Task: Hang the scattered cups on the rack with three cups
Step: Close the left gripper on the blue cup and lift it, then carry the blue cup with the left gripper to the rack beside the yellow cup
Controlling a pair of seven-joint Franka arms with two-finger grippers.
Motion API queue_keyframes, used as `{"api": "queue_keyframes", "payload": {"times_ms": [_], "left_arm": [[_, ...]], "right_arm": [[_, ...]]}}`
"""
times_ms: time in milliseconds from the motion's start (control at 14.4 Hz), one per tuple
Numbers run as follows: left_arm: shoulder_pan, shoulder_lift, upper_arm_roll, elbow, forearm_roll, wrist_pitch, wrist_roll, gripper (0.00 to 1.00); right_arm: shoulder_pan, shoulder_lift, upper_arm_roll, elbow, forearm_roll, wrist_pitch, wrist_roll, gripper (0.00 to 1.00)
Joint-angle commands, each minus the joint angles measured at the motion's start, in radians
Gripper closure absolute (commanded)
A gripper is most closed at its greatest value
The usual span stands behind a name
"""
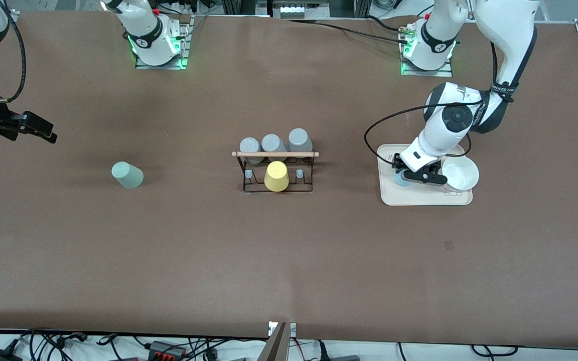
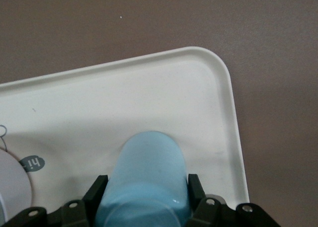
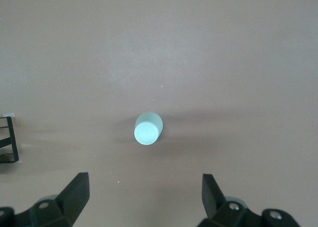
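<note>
Two claws: left claw [image 2: 144, 207] closing on blue cup [image 2: 146, 180] in tray [image 2: 149, 95]; right claw [image 3: 144, 199] released above desk [image 1: 289, 260], waiting.

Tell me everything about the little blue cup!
The light blue cup is small, smooth and plain, with no handle; it looks like plastic. It stands upside down on the white tray toward the left arm's end of the table, near a corner, beside a white bowl. The left gripper is closing its fingers on the cup's sides.
</note>
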Motion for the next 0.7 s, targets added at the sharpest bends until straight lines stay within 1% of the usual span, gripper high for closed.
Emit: {"api": "queue_keyframes", "payload": {"times_ms": [0,70,139,209,348,417,557,626], "left_arm": [[0.012,-0.043,-0.002,-0.006,0.034,-0.025,-0.011,0.65],[0.014,-0.063,0.000,-0.003,0.036,-0.040,-0.010,0.71],[0.011,-0.081,0.000,0.011,0.036,-0.074,-0.016,0.72],[0.012,-0.089,-0.002,0.048,0.037,-0.138,-0.008,0.76],[0.012,-0.095,-0.002,0.173,0.037,-0.308,0.019,0.77],[0.012,-0.095,-0.003,0.250,0.036,-0.389,0.018,0.77],[-0.002,-0.085,-0.003,0.412,0.034,-0.595,0.019,0.77],[-0.006,-0.071,-0.009,0.475,0.024,-0.647,0.009,0.77]], "right_arm": [[0.001,0.008,0.001,0.021,-0.008,-0.019,-0.012,0.00],[0.002,0.008,0.001,0.023,-0.008,-0.019,-0.012,0.00],[0.002,0.008,0.003,0.023,-0.008,-0.019,-0.012,0.00],[0.004,0.006,0.003,0.023,-0.008,-0.019,-0.012,0.00],[0.004,0.008,0.003,0.027,-0.008,-0.019,-0.012,0.00],[0.004,0.009,0.003,0.035,-0.008,-0.019,-0.015,0.00],[0.004,0.009,0.003,0.037,-0.008,-0.019,-0.015,0.00],[0.004,0.009,0.003,0.037,-0.008,-0.019,-0.014,0.00]]}}
